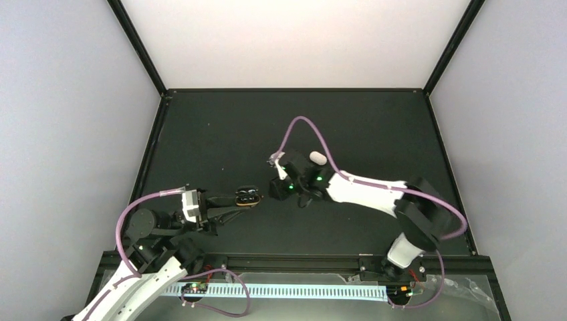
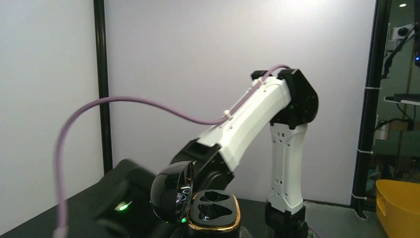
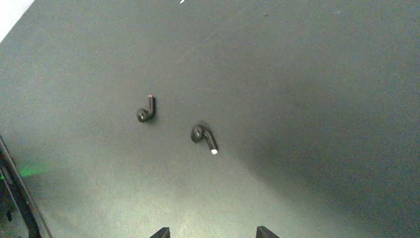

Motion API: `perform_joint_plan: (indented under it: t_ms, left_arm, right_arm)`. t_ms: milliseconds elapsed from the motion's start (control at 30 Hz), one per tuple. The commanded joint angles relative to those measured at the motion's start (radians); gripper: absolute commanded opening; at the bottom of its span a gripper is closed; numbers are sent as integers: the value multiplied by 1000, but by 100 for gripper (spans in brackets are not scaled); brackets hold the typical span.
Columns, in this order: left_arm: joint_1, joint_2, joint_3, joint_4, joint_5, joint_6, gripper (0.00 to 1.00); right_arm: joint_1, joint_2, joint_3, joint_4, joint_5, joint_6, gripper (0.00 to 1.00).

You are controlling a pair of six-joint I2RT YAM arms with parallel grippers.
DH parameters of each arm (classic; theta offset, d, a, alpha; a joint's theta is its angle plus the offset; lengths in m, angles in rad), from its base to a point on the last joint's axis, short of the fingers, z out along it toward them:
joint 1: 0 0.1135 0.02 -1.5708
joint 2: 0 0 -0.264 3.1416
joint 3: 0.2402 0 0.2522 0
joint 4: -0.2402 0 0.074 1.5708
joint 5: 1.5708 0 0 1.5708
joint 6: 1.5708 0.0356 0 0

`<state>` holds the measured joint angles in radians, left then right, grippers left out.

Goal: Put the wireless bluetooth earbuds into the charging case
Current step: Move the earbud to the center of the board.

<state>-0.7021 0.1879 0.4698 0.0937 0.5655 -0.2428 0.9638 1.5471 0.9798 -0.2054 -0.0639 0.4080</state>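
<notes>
Left gripper [image 1: 239, 204] clamps the open charging case [image 2: 213, 213], base cropped; right gripper's [image 3: 212, 232] parted, empty fingertips barely show, above nearer earbud [image 3: 204, 138] and farther earbud [image 3: 146, 111].

Black table [image 1: 220, 127], white walls [image 1: 294, 40] on three sides. Perforated white strip [image 1: 301, 291] along table's near edge. Yellow bin [image 2: 398, 208] off beyond table.

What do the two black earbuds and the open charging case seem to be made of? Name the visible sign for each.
The earbuds look like hard black plastic, smooth with a faint sheen. The charging case seems glossy black plastic, since its lid mirrors lights; its gold rim looks metallic, perhaps only plated.
</notes>
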Motion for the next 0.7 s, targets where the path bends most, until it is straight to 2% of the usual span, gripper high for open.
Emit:
perform_joint_plan:
  t_ms: [0,267,433,667]
  left_arm:
    - [-4,-38,35,-80,-20,35,2]
    - [-4,-61,45,-130,-13,85,2]
    - [-5,-66,49,-137,-11,98,2]
    - [-5,-69,52,-151,-9,107,1]
  right_arm:
    - [8,177,178,28,-99,-64,43]
    - [21,424,396,-81,-97,-151,44]
    - [27,502,471,-123,-81,-165,45]
    - [56,583,562,-205,39,-192,48]
